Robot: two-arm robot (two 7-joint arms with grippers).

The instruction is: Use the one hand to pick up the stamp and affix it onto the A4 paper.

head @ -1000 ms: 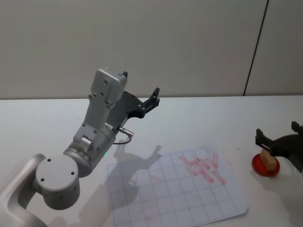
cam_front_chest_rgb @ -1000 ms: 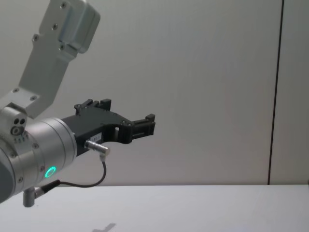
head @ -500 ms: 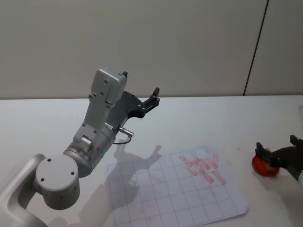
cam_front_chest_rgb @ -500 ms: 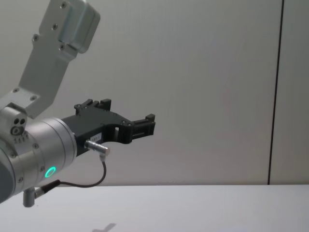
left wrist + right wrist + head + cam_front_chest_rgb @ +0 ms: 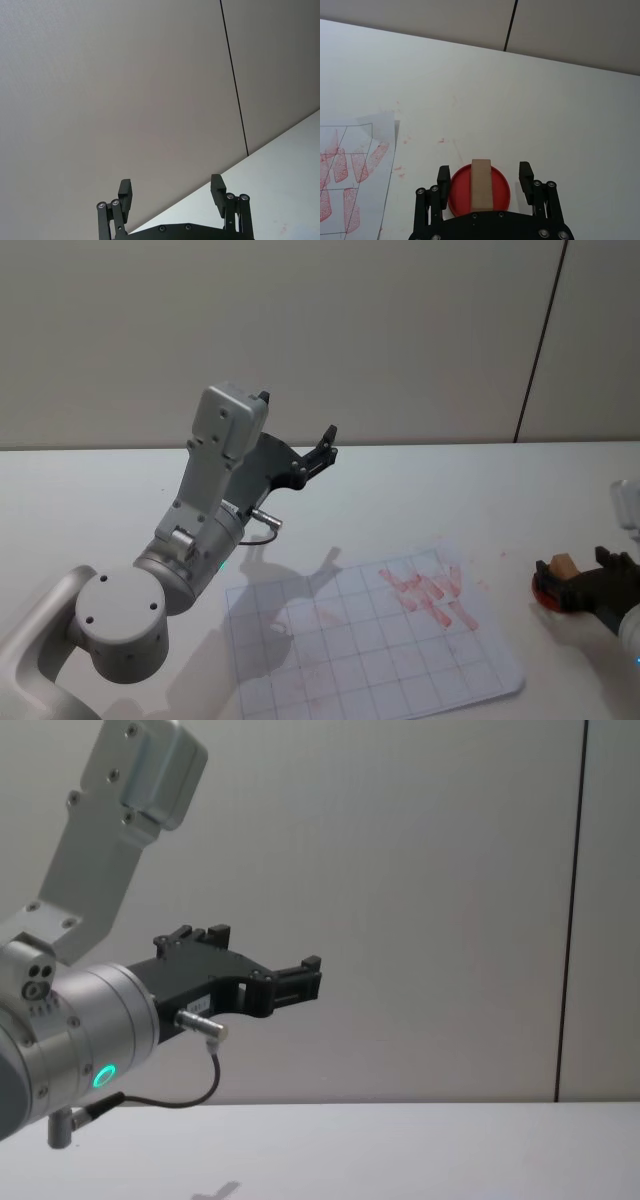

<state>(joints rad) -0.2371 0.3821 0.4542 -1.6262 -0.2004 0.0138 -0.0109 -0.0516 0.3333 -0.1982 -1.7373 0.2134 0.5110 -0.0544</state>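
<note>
Head view. Left tool (image 5: 297, 413): hangs raised well above the surface (image 5: 420, 490), spread wide, grips nothing; parked, probably to leave the job to the other arm. Right tool (image 5: 572, 562): sits low at the right edge, straddles the stamp (image 5: 563, 566). Stamp: stands on a red ink pad (image 5: 545, 592), presumably so its face takes ink; well apart from the A4 paper (image 5: 330, 660). A4 paper: lies flat at centre, gridded, carries red prints at its right side. Left wrist view. Left tool: opens fully, faces bare wall, holds nothing. Right wrist view. Right tool (image 5: 484, 171): opens wider than the stamp, brackets it with a gap on each side, touches it on neither; looks poised to close. Stamp (image 5: 481, 186): sits midway between the fingers (image 5: 443, 176), across the ink pad's centre. Chest view. Left tool (image 5: 262, 948): points forward above the surface, open, empty.
</note>
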